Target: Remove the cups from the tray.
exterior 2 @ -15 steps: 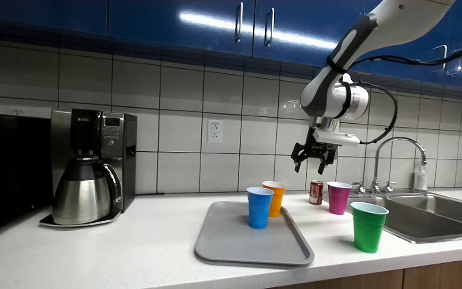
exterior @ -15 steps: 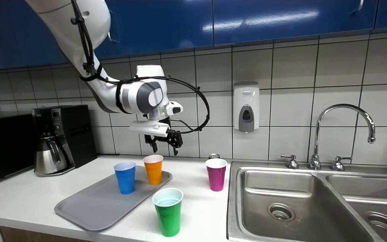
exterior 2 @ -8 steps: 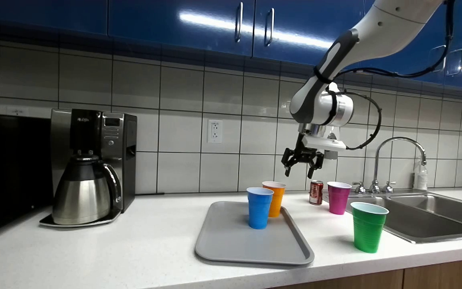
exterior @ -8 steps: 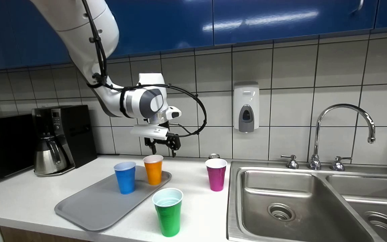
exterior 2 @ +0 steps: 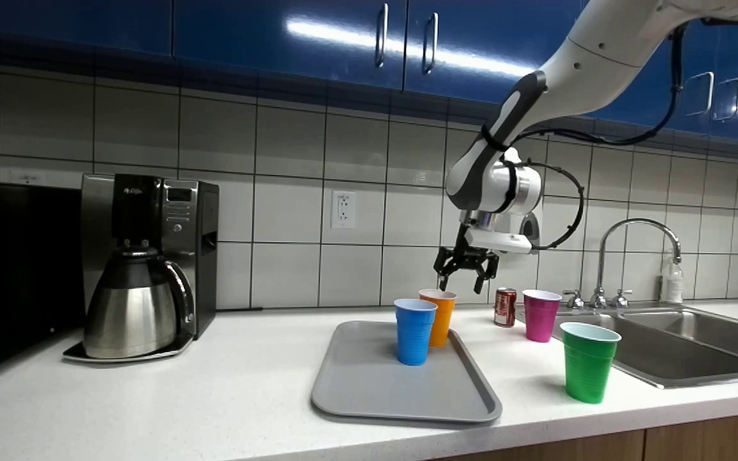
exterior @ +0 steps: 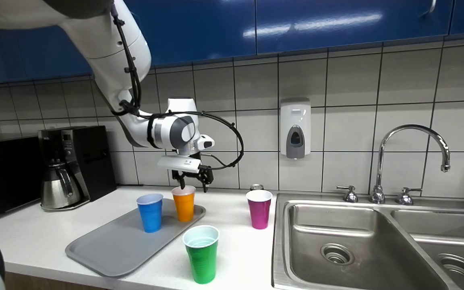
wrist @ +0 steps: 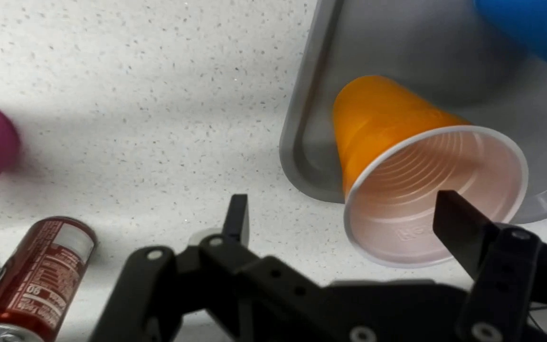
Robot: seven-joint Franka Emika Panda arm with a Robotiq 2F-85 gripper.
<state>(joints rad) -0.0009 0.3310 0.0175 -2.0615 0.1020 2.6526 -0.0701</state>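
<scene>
The orange cup [exterior: 184, 206] stands upright near the far end of the grey tray [exterior: 115, 249]. The blue cup [exterior: 150, 215] stands upright on the tray beside it. Both cups and the tray also show in the other pictures: the orange cup [exterior 2: 442, 317], blue cup [exterior 2: 413, 339] and tray [exterior 2: 401, 397]. My gripper [exterior: 193, 188] is open and empty, at about the orange cup's rim height and shifted toward the soda can side. In the wrist view, one finger of the gripper [wrist: 343, 197] overlaps the orange cup's [wrist: 373, 118] mouth; the other is over bare counter.
A green cup [exterior: 202, 257], a magenta cup [exterior: 259, 211] and a red soda can [exterior 2: 505, 307] stand on the counter between tray and steel sink [exterior: 280, 241]. A coffee maker [exterior 2: 183, 256] stands beyond the tray's other side. The tiled wall [exterior 2: 286, 275] is close behind the gripper.
My gripper has moved down and toward the orange cup, staying open. The cups and tray have not moved.
</scene>
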